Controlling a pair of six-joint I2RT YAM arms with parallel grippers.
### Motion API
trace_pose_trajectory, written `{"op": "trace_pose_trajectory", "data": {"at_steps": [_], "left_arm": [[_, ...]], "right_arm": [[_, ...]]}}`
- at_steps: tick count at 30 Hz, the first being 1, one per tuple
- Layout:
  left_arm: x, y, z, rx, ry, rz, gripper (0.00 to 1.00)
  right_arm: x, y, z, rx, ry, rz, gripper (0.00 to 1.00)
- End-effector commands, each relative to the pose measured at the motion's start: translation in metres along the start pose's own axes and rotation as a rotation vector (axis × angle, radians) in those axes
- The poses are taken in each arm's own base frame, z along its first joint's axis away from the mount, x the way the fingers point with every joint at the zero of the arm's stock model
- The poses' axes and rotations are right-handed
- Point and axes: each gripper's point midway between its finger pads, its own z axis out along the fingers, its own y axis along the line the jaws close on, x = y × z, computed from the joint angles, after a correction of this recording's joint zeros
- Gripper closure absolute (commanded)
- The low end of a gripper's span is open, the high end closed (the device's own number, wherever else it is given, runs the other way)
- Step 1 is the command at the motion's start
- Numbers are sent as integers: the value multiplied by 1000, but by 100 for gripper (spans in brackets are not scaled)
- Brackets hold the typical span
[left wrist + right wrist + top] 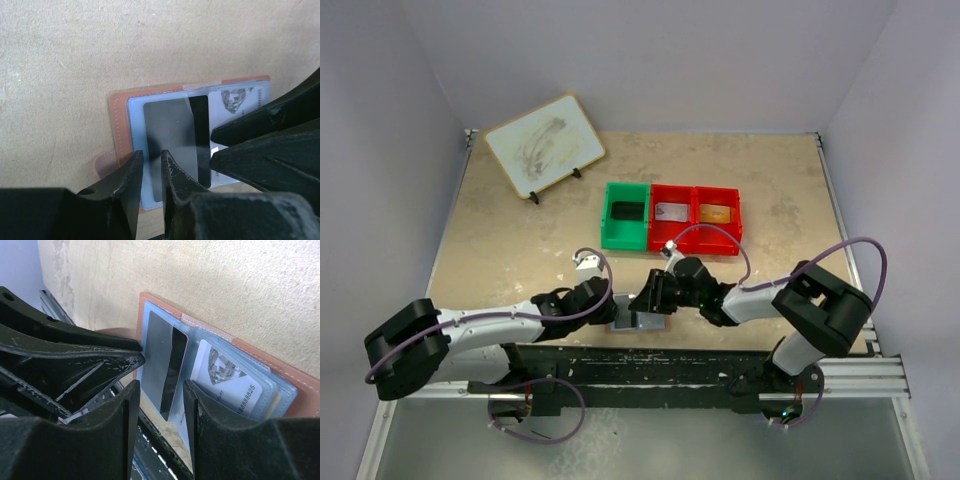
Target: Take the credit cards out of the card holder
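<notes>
The card holder (642,323) lies open near the table's front edge, tan-pink leather (120,120) around pale blue panels (300,382). A dark grey credit card (170,130) sticks partly out of its left pocket (159,355). A white card with a diamond picture (235,97) sits in the right pocket (225,377). My left gripper (151,162) hovers at the holder's near left edge, jaws a narrow gap apart, nothing visibly pinched. My right gripper (161,390) is open, its fingers either side of the dark card's protruding end without touching it.
Behind the holder stand a green bin (610,228) with a dark card and two red bins (695,240) holding a silver and a gold card. A smudged whiteboard (545,145) leans at the back left. The black rail (700,365) runs just below the holder.
</notes>
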Motion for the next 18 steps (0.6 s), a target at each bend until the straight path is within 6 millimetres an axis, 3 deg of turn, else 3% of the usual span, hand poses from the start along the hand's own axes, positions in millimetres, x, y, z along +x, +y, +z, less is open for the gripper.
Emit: {"op": "trace_pose_trajectory", "data": {"at_steps": [1, 11, 18], "left_arm": [[4, 8, 5, -33, -10, 45, 82], [23, 21, 14, -87, 42, 71, 92], [13, 18, 9, -89, 11, 60, 94]], "right_arm": [[10, -31, -2, 106, -10, 52, 57], [18, -31, 4, 73, 19, 67, 59], [16, -27, -3, 51, -14, 87, 68]]}}
